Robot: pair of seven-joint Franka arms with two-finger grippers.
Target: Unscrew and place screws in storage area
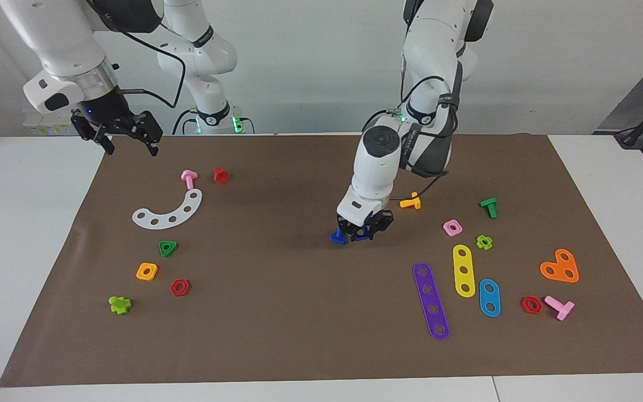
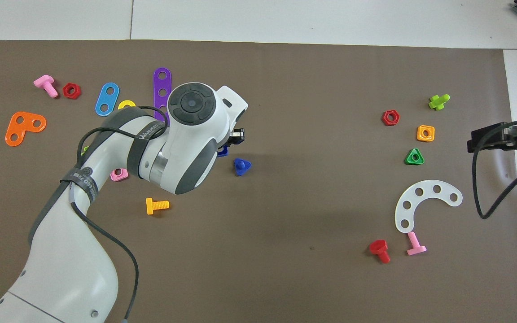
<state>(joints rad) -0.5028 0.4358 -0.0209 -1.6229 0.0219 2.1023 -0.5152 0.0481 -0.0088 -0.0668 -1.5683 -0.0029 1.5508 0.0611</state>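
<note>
Your left gripper (image 1: 364, 230) sits low at mid-mat, its wrist hiding most of a flat blue square nut (image 2: 223, 152); its fingers grip that nut. The small blue plastic triangular-headed bolt (image 2: 242, 166) lies just beside it. Bare brown paper mat (image 1: 277, 312) stretches toward the white curved strip (image 1: 168, 211). Your right gripper (image 1: 129, 138) waits open, empty, over the mat's edge.

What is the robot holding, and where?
The left gripper is down around a blue piece beside the blue bolt; it grips that piece. The right gripper holds nothing.
</note>
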